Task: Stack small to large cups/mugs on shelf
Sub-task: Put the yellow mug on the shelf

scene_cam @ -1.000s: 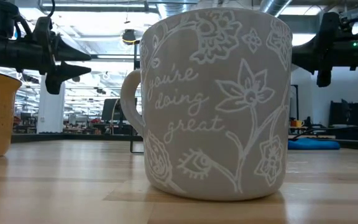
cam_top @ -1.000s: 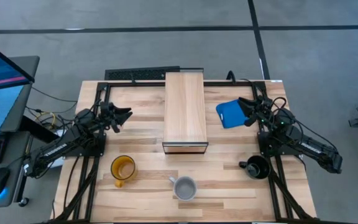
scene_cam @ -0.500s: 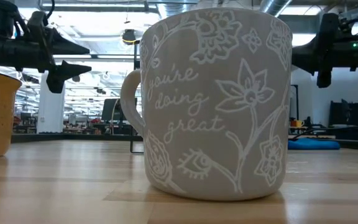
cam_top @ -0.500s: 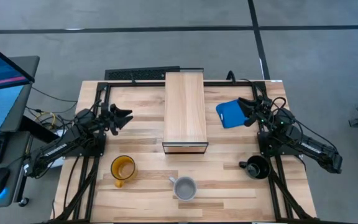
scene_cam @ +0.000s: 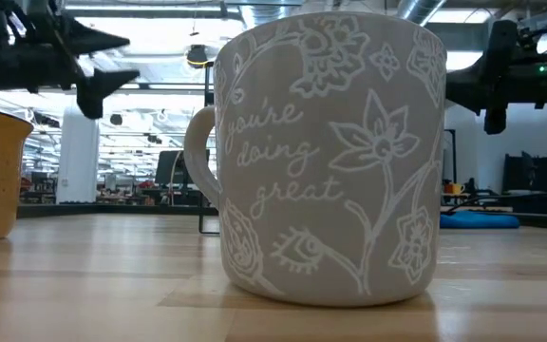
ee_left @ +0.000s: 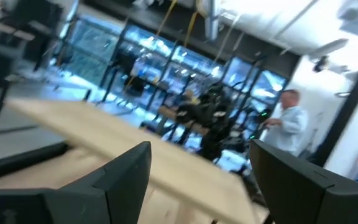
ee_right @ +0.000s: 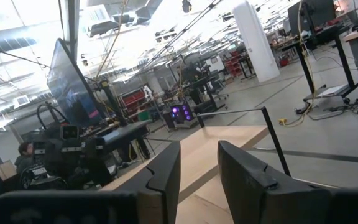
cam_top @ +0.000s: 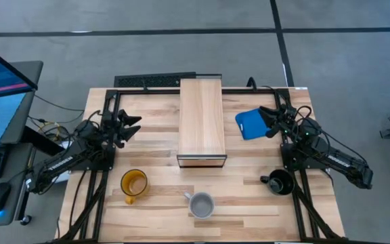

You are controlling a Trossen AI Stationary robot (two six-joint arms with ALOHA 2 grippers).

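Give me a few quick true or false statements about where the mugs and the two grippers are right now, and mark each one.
1. The shelf top holds no mug. True.
2. The yellow mug is held by the left gripper. False: it stands alone on the table, and that gripper is open and empty.
3. The grey mug sits on the blue object. False: it stands on the table.
4. The black mug stands near the right arm. True.

The shelf [cam_top: 202,122] walls off the table's middle between my arms; three mugs [cam_top: 133,183] dot the near edge.
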